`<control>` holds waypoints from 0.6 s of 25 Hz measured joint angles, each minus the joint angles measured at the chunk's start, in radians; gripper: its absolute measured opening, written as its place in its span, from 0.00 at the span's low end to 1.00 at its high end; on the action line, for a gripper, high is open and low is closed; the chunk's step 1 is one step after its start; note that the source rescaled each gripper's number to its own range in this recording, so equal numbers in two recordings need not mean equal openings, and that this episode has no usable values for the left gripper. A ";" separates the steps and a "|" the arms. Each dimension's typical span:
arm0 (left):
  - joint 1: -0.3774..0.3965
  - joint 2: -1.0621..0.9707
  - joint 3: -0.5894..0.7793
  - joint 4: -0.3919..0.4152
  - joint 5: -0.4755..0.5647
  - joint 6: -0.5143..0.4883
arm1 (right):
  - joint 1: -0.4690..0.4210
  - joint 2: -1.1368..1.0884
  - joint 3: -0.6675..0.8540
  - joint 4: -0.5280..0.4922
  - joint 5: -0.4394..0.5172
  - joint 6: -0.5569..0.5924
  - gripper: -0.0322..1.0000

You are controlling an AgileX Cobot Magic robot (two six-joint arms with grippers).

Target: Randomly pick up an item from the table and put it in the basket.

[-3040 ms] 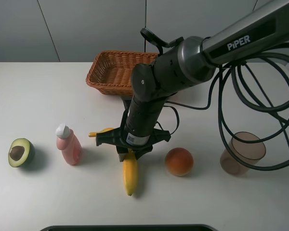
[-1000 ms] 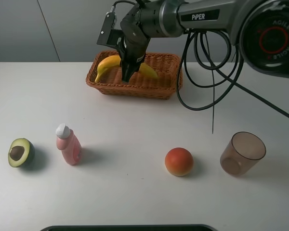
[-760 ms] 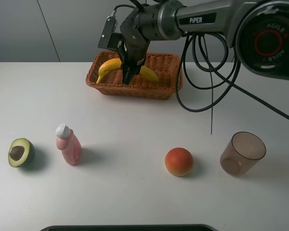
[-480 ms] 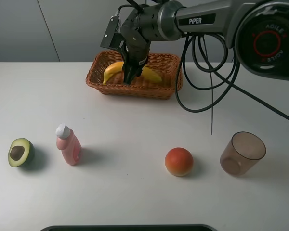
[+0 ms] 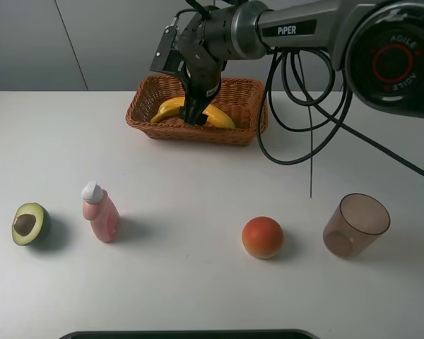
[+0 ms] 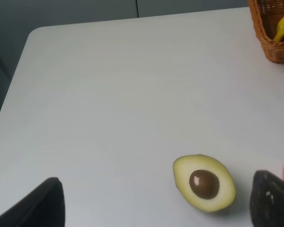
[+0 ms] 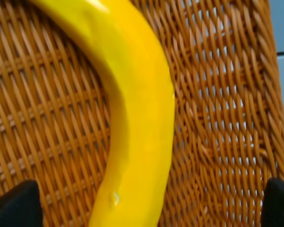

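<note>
The yellow banana (image 5: 171,107) lies in the brown wicker basket (image 5: 246,119) at the back of the white table (image 5: 198,176). My right gripper (image 5: 194,119) reaches down into the basket over the banana's middle. In the right wrist view the banana (image 7: 137,118) rests on the basket's woven floor (image 7: 222,94), and the right gripper (image 7: 146,208) is open, its fingertips wide apart on either side of the fruit. My left gripper (image 6: 156,208) is open and empty above the table's left end, near the halved avocado (image 6: 204,182). The left arm does not show in the exterior view.
A halved avocado (image 5: 30,223), a pink bottle (image 5: 101,212), a round orange-red fruit (image 5: 262,237) and a translucent brown cup (image 5: 355,224) stand across the table's front. Black cables (image 5: 311,141) hang from the right arm over the table's right side.
The right gripper carried the banana from the table's front to the basket, lowered it onto the basket floor and let go of it. The other objects have not moved.
</note>
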 joint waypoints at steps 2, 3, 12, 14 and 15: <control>0.000 0.000 0.000 0.000 0.000 0.000 | 0.000 -0.022 0.000 0.000 0.035 0.015 1.00; 0.000 0.000 0.000 0.000 0.000 0.000 | 0.000 -0.038 0.000 0.000 0.049 0.025 1.00; 0.000 0.000 0.000 0.000 0.000 0.000 | 0.000 -0.383 0.000 0.026 0.250 0.099 1.00; 0.000 0.000 0.000 0.000 0.000 0.000 | 0.000 -0.480 0.000 0.057 0.309 0.105 1.00; 0.000 0.000 0.000 0.000 0.000 0.000 | 0.000 -0.533 0.000 0.075 0.344 0.106 1.00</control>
